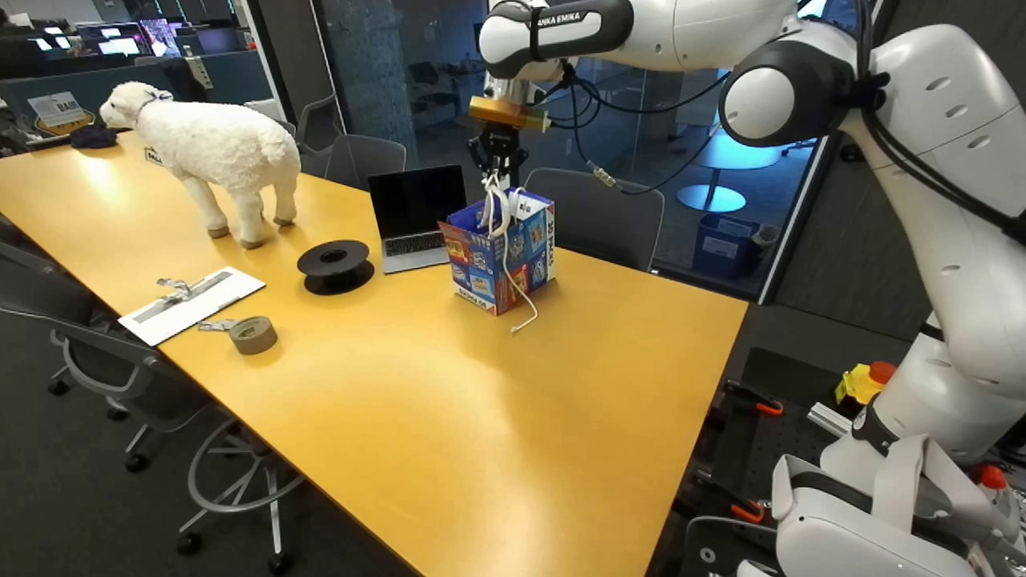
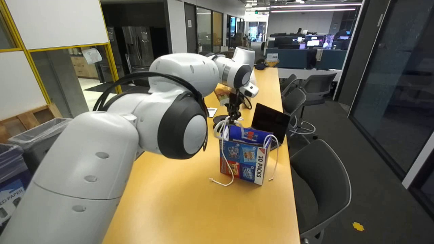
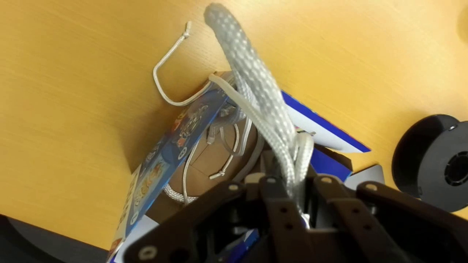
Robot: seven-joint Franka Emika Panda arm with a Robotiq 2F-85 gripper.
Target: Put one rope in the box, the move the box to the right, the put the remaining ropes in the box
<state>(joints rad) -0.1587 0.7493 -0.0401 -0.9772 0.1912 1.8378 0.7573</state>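
Box [image 3: 172, 151] holds white cord [image 3: 176, 194]; gripper [image 3: 297, 179] clenches a rope [image 3: 256, 80] pointing lengthwise to eleven o'clock in the wrist view

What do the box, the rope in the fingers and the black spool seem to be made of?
Box: cardboard, colourfully printed outside; thin flaps and a plain brown inside suggest it.
Rope: braided fibre with a soft sheen, going by its woven pattern; probably synthetic, though cotton is possible.
Spool: likely plastic, fairly matt, judging by its smooth flange and slotted hub.
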